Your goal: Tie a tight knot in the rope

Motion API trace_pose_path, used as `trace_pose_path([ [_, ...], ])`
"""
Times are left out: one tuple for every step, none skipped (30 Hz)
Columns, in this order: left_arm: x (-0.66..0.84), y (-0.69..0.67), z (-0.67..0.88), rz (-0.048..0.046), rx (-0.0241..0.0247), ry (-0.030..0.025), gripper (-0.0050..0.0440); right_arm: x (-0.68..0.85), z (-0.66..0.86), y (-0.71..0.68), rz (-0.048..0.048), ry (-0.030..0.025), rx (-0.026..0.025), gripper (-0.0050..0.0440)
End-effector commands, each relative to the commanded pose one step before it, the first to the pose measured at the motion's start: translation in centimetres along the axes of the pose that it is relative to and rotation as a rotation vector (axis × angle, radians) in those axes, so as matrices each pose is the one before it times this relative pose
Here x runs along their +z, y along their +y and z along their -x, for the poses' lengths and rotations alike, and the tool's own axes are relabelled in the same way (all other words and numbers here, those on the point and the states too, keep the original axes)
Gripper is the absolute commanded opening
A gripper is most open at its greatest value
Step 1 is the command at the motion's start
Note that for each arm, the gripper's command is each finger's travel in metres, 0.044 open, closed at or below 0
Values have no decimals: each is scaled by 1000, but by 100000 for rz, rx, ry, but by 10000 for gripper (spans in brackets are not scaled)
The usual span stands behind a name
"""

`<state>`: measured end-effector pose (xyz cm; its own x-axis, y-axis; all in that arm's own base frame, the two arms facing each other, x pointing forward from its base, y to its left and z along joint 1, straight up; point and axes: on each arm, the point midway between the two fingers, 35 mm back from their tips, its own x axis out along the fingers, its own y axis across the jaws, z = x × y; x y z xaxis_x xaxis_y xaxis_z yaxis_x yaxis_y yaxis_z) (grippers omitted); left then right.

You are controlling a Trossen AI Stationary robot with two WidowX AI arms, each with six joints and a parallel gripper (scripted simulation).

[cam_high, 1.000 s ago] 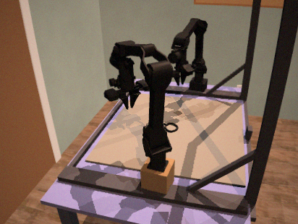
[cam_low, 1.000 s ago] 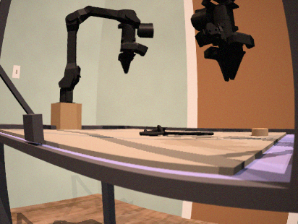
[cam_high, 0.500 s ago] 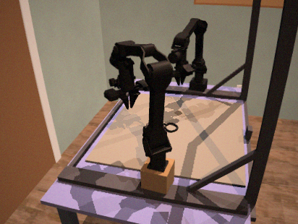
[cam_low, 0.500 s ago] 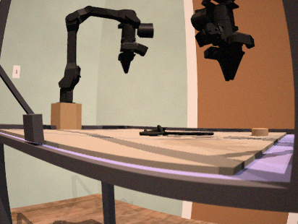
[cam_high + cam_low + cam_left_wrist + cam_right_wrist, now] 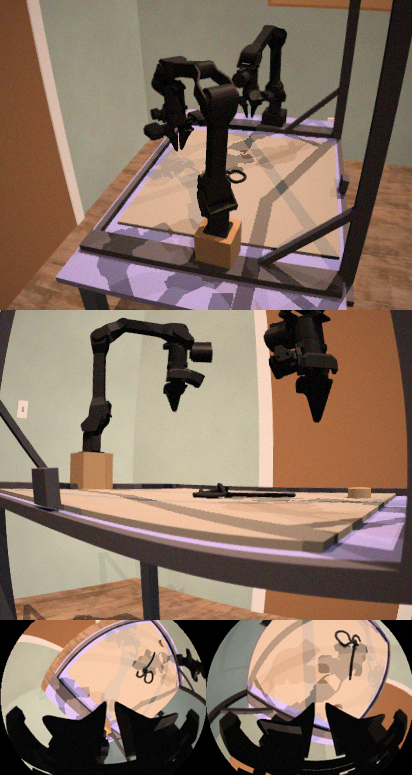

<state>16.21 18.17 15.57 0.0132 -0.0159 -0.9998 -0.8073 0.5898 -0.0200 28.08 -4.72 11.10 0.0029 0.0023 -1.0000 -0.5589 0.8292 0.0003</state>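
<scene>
The black rope (image 5: 244, 176) (image 5: 270, 495) (image 5: 152, 659) (image 5: 352, 661) lies on the tan board (image 5: 165, 215). The wrist views show a closed round loop, a small crossing bundle beside it with a short curled end, and a long, fairly straight tail. How tight the crossing is cannot be told. My left gripper (image 5: 179, 148) (image 5: 174, 410) (image 5: 110, 704) is slightly open and empty, high above the board. My right gripper (image 5: 249, 116) (image 5: 317, 420) (image 5: 319, 705) is slightly open and empty, also high above the board. Neither touches the rope.
A small round tan puck (image 5: 359, 492) (image 5: 337, 706) stands near the board's far end. The left arm stands on a wooden block (image 5: 217, 245) (image 5: 91, 470). Dark frame rails edge the table, with an upright post (image 5: 377, 150) and slanted braces at one side.
</scene>
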Motion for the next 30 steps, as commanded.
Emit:
trace_pose_path([
  [40, -29, 462, -401, -340, -1778, 65, 57, 578, -106, -2695, -1243, -1537, 85],
  [0, 0, 0, 0, 0, 0, 65, 0, 0, 0, 0, 0, 0, 85],
  [0, 0, 0, 0, 0, 0, 65, 0, 0, 0, 0, 0, 0, 85],
  [0, 0, 0, 0, 0, 0, 65, 0, 0, 0, 0, 0, 0, 85],
  [2, -2, 0, -6, 0, 0, 65, 0, 0, 0, 0, 0, 0, 85],
  [11, -14, 0, -38, 2, 0, 65, 0, 0, 0, 0, 0, 0, 85],
  [28, -36, -1, -98, 4, 0, 65, 0, 0, 0, 0, 0, 0, 85],
  [52, -66, -1, -181, 7, -1, 65, 0, 0, 0, 0, 0, 0, 85],
  [81, -103, -3, -282, 11, -1, 65, 0, 0, 0, 0, 0, 0, 85],
  [113, -146, -4, -397, 16, -2, 65, 0, 0, 0, 0, 0, 0, 85],
  [0, 0, 0, 0, 0, 0, 65, 0, 0, 0, 0, 0, 0, 85],
  [0, 0, 0, 0, 0, 0, 65, 0, 0, 0, 0, 0, 0, 85],
  [148, -194, -6, -521, 21, -3, 65, 0, 0, 0, 0, 0, 0, 85],
  [184, -244, -9, -652, 25, -4, 65, 0, 0, 0, 0, 0, 0, 85],
  [221, -298, -13, -785, 30, -5, 65, 0, 0, 0, 0, 0, 0, 85],
  [257, -352, -18, -917, 35, -7, 65, 0, 0, 0, 0, 0, 0, 85],
  [290, -408, -25, -1046, 39, -9, 65, 0, 0, 0, 0, 0, 0, 85],
  [322, -463, -32, -1168, 43, -11, 65, 0, 0, 0, 0, 0, 0, 85],
  [349, -517, -41, -1281, 46, -14, 65, 0, 0, 0, 0, 0, 0, 85],
  [373, -569, -51, -1384, 49, -17, 65, 0, 0, 0, 0, 0, 0, 85],
  [392, -618, -62, -1473, 51, -20, 65, 0, 0, 0, 0, 0, 0, 85],
  [406, -663, -74, -1549, 52, -23, 65, 0, 0, 0, 0, 0, 0, 85],
  [415, -704, -86, -1609, 52, -27, 65, 0, 0, 0, 0, 0, 0, 85],
  [419, -738, -98, -1652, 52, -30, 65, 0, 0, 0, 0, 0, 0, 85],
  [418, -765, -110, -1679, 51, -33, 65, 0, 0, 0, 0, 0, 0, 85],
  [411, -785, -121, -1688, 49, -36, 65, 0, 0, 0, 0, 0, 0, 85],
  [400, -796, -130, -1679, 47, -38, 65, 0, 0, 0, 0, 0, 0, 85],
  [0, 0, 0, 0, 0, 0, 65, 0, 0, 0, 0, 0, 0, 85],
  [0, 0, 0, 0, 0, 0, 65, 0, 0, 0, 0, 0, 0, 85],
  [385, -799, -138, -1652, 44, -40, 65, 0, 0, 0, 0, 0, 0, 85],
])
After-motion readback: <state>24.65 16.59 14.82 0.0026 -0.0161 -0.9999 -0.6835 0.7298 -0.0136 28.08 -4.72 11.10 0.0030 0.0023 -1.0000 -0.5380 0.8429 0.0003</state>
